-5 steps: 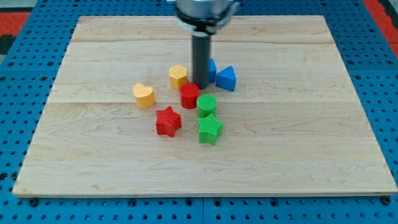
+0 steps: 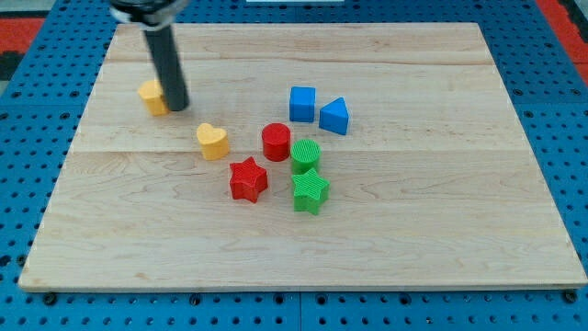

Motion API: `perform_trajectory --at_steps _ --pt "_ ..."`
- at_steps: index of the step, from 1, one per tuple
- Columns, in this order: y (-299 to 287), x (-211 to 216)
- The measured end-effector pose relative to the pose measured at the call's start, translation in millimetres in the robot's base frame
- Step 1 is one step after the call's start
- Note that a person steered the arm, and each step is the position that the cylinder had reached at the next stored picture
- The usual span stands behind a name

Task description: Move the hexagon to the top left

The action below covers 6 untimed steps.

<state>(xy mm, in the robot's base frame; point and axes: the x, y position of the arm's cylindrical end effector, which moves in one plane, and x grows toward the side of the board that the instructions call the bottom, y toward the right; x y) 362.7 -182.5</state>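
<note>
Since a moment ago, the yellow hexagon (image 2: 152, 97) slid far up-left on the worktop (image 2: 441, 239). No claw shows; the rod's tip (image 2: 177, 108) touches its right side. Pushing continues; next, nudge it up-left toward the corner.

The yellow hexagon (image 2: 152, 96) lies flat on the wooden board (image 2: 413, 230) in the upper left part of the view, short of the corner itself. It is a small smooth-sided block, partly hidden on its right side by the dark rod, whose tip (image 2: 176, 107) touches it. It sits well apart from the other blocks.
</note>
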Motion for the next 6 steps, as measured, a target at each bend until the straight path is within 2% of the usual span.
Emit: perform_trajectory --at_steps 1,2,3,5,6 --pt "-6.7 25.2" --pt "-57.5 17.4" --pt "-47.1 -23.0" --pt "-13.5 27.0" --pt "-24.7 -32.6"
